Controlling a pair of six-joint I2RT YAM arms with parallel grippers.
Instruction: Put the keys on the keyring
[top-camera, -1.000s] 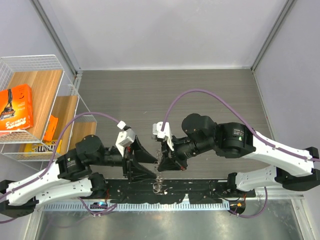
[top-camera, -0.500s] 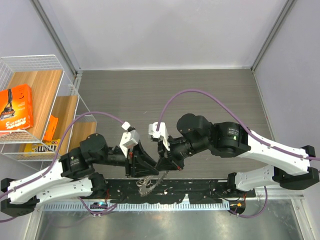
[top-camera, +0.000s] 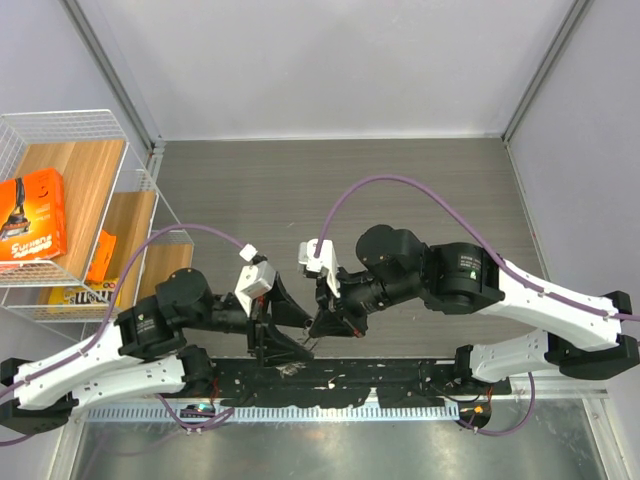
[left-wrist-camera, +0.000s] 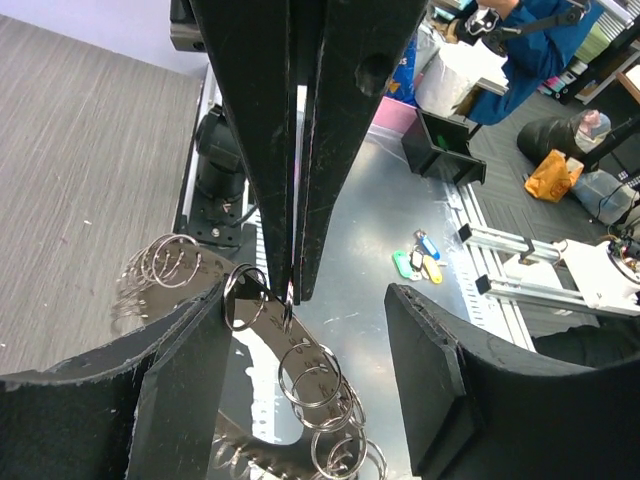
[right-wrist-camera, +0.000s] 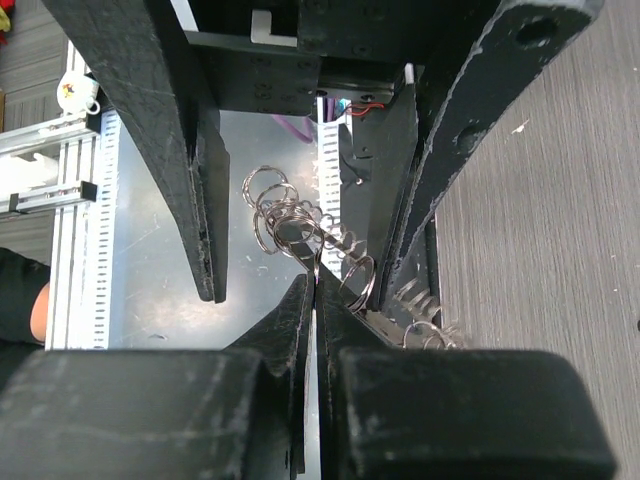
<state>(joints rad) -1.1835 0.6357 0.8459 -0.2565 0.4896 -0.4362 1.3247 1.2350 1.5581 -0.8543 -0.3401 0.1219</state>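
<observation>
My right gripper (right-wrist-camera: 317, 285) is shut on a thin silvery keyring (right-wrist-camera: 318, 258) seen edge-on at its fingertips. A linked bunch of silvery rings (left-wrist-camera: 312, 376) hangs from it over the near metal ledge; it also shows in the right wrist view (right-wrist-camera: 285, 222). My left gripper (left-wrist-camera: 308, 300) is open, its jaws either side of the bunch without touching it. In the top view the left gripper (top-camera: 300, 338) and the right gripper (top-camera: 320, 328) meet tip to tip at the table's near edge. I cannot make out separate keys. The key with a dark head is out of view.
A wire basket (top-camera: 60, 130) with an orange box (top-camera: 30, 215) stands at the far left. Coloured key tags (left-wrist-camera: 415, 265) lie on the metal surface beyond the table's near edge. More loose rings (left-wrist-camera: 160, 265) sit by my left finger. Grey walls enclose the wooden table (top-camera: 330, 190).
Half a second ago the ring bunch showed as a spiky disc below the grippers. It now sits higher between the left jaws, mostly hidden from above. The left gripper has drawn back slightly left.
</observation>
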